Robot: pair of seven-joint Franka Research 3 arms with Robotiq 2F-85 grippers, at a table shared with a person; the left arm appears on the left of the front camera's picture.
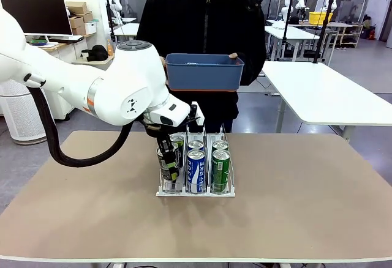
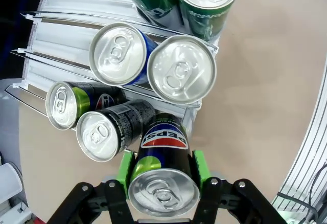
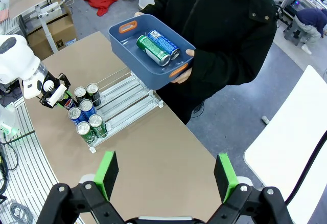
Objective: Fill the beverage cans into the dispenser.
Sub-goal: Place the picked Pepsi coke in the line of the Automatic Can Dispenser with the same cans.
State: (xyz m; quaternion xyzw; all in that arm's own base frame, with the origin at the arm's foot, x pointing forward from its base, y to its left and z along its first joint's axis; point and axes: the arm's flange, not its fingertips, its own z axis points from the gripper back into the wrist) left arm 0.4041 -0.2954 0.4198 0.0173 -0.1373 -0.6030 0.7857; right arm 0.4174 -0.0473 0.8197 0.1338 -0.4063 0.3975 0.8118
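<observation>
Left gripper (image 2: pixel 163 170) clamped on black can (image 2: pixel 162 147) at the front of the dispenser's (image 1: pixel 196 191) left lane; right gripper (image 3: pixel 166 175) wide, empty.
Risk: the can hangs right at the rack's front edge, tight against the next black one. If it isn't seated on release, it likely tips out onto the table (image 1: pixel 306 207) or shoves the row. Blue cans (image 1: pixel 195 170) middle lane, green cans (image 1: pixel 220 169) right lane. Person (image 1: pixel 205 17) holds tub (image 3: pixel 127 50) with spare cans (image 3: pixel 158 47). Table tan, flat, matte; lab room, white tables (image 1: pixel 331 96), monitor (image 1: pixel 35 14), boxes (image 1: pixel 78 12).
</observation>
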